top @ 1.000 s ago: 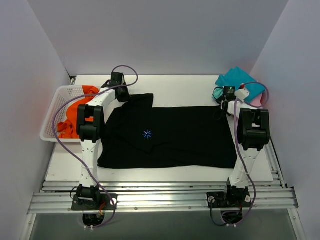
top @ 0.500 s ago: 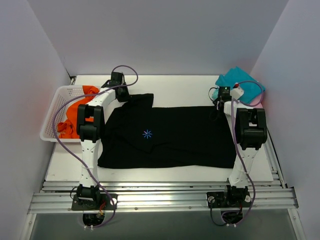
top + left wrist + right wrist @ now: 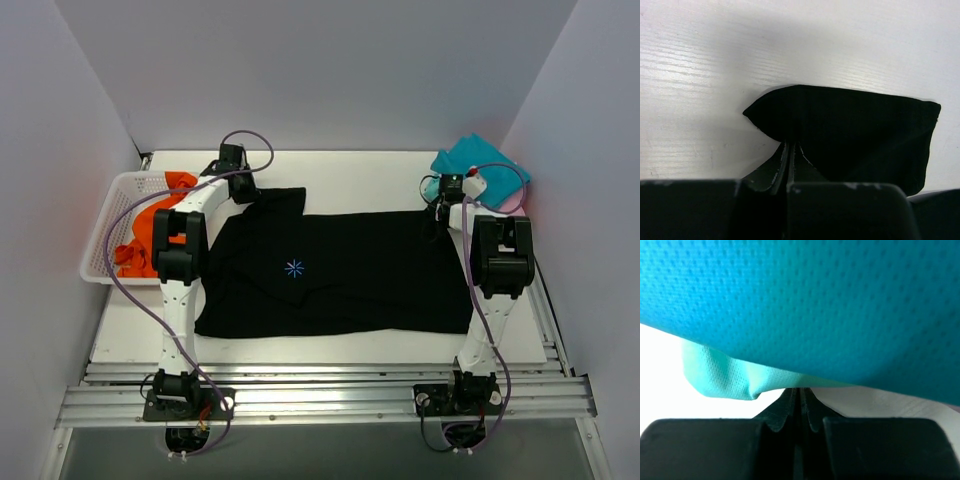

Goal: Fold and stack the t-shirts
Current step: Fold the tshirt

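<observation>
L hand (image 3: 790,148) clamps black tee (image 3: 850,135) sleeve, R hand (image 3: 800,392) closed by teal tee (image 3: 815,305)

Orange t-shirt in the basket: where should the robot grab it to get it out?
Probably the raised bunch near the middle of the orange t-shirt, coming down from straight above. It lies crumpled inside the white mesh basket, so the basket's walls block any way in from the sides. The crumpled hump also offers loose folds that a tool could pinch.

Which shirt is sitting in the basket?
The orange cloth shirt, crumpled in the white mesh basket. The black shirt and the teal shirt lie on the table instead.
</observation>
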Controlling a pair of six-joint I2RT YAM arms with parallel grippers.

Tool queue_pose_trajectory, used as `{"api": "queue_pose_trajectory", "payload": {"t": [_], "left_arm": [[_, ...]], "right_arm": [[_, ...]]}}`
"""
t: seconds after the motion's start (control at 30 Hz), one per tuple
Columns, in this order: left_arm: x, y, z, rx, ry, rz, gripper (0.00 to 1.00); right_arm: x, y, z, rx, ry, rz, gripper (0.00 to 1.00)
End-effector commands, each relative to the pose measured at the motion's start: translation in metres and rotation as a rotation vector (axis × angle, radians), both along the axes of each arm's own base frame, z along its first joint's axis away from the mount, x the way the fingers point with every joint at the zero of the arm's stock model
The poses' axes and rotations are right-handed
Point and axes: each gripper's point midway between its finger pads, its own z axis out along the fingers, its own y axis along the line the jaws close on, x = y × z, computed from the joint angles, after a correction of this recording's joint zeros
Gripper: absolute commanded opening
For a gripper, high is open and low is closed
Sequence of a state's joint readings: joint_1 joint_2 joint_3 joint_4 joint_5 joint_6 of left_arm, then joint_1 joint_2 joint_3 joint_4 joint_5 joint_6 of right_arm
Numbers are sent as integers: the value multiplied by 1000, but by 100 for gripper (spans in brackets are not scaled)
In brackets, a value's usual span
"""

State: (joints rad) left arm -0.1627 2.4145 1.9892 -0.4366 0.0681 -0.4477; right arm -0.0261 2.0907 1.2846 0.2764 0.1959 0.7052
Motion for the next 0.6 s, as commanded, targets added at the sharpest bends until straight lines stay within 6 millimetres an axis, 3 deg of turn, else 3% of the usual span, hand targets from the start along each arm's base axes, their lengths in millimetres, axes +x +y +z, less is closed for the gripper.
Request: {"api": "queue_pose_trajectory", "payload": {"t": [0.0, 0.17, 0.3, 0.47, 0.57], "left_arm": [[12, 4, 25, -4, -69, 6, 2], [10, 6, 52, -9, -104, 13, 2], [7, 7, 79, -9, -138, 21, 2], [0, 8, 97, -3, -156, 27, 2], [-4, 9, 101, -1, -155, 28, 2]], "right_arm": [[-14, 7, -20, 20, 70, 36, 0], [-12, 11, 7, 29, 10, 45, 0], [-11, 14, 47, 30, -65, 53, 0], [-15, 15, 86, 12, -124, 54, 0], [-16, 10, 94, -15, -112, 31, 3]]}}
